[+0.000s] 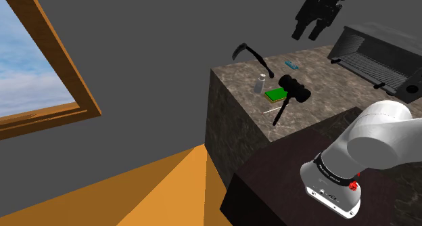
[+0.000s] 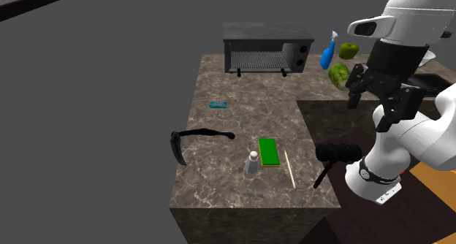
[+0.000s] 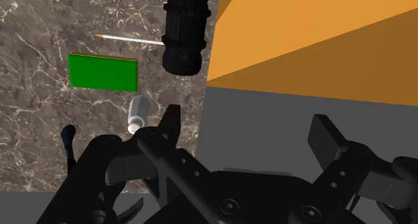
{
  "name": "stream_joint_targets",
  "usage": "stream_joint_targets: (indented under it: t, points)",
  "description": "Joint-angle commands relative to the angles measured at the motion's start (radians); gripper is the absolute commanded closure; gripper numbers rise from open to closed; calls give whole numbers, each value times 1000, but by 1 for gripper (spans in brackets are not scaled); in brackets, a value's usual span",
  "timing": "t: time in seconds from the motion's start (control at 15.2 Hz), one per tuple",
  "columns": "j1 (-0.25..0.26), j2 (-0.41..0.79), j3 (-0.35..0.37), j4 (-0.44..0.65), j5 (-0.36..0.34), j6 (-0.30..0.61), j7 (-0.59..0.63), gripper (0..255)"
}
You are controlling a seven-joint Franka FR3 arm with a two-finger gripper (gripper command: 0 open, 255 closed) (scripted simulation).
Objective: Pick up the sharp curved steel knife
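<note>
The knife (image 1: pixel 259 59) is dark, with a sickle-shaped blade and a slim handle, and lies flat near the counter's far corner; in the second exterior view the knife (image 2: pixel 201 134) has its blade at the left edge of the top. My gripper (image 1: pixel 308 32) hangs open high above the counter, well away from the knife and holding nothing. The second exterior view puts the gripper (image 2: pixel 370 109) over the counter's right side. In the wrist view the gripper (image 3: pixel 248 129) has its fingers wide apart, and the knife's handle end (image 3: pixel 67 142) shows beside one finger.
A black mallet (image 2: pixel 332 156), a green block (image 2: pixel 269 151), a small grey shaker (image 2: pixel 253 162) and a thin stick (image 2: pixel 290 169) lie near the knife. A toaster oven (image 2: pixel 267 49), a blue spray bottle (image 2: pixel 327 54) and green fruit (image 2: pixel 338 74) stand at the back. A small blue item (image 2: pixel 218 104) lies mid-counter.
</note>
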Motion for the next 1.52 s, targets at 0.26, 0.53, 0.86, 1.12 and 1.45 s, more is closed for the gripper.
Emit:
stream_joint_targets:
  t: [0.26, 0.53, 0.86, 1.12, 1.45]
  points:
    - [-11, 61, -47, -41, -50, 99, -79, 0]
    - [-20, 142, -95, -62, -93, 202, -154, 0]
    - [-28, 267, -157, -59, -133, 329, -245, 0]
    - [-30, 384, -207, -33, -150, 426, -317, 0]
    - [-31, 547, -266, 30, -145, 535, -411, 0]
